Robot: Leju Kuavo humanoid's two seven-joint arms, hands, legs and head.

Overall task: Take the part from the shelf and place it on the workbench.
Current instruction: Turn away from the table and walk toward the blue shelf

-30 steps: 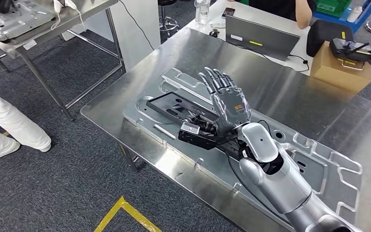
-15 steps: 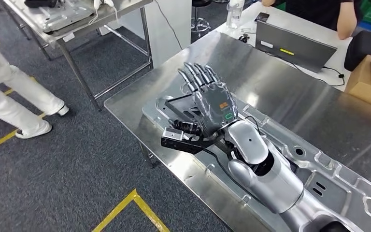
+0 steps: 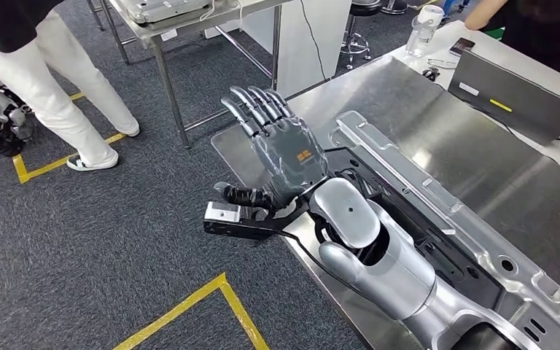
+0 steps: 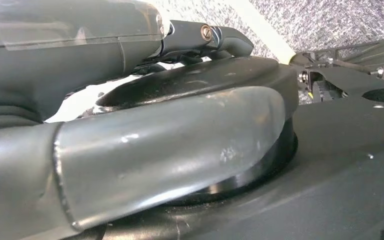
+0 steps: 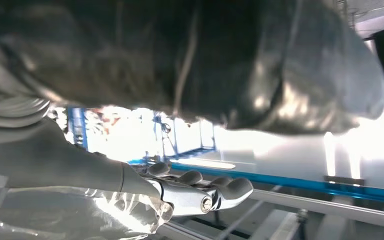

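As before, right hand (image 3: 286, 157) holds nothing, fingers spread.

Bright, even overhead light glares off the steel workbench (image 3: 437, 138); the right wrist view is backlit, blown-out and blurred.

grey speckled carpet (image 3: 117, 255) with yellow tape lines (image 3: 189, 310); silver workbench (image 3: 408, 117); black part (image 3: 437, 240) (white trousers (image 3: 58, 95) nearby).

Open laptop (image 3: 523, 98), water bottle (image 3: 423, 29), person's white trousers (image 3: 62, 91) nearby.
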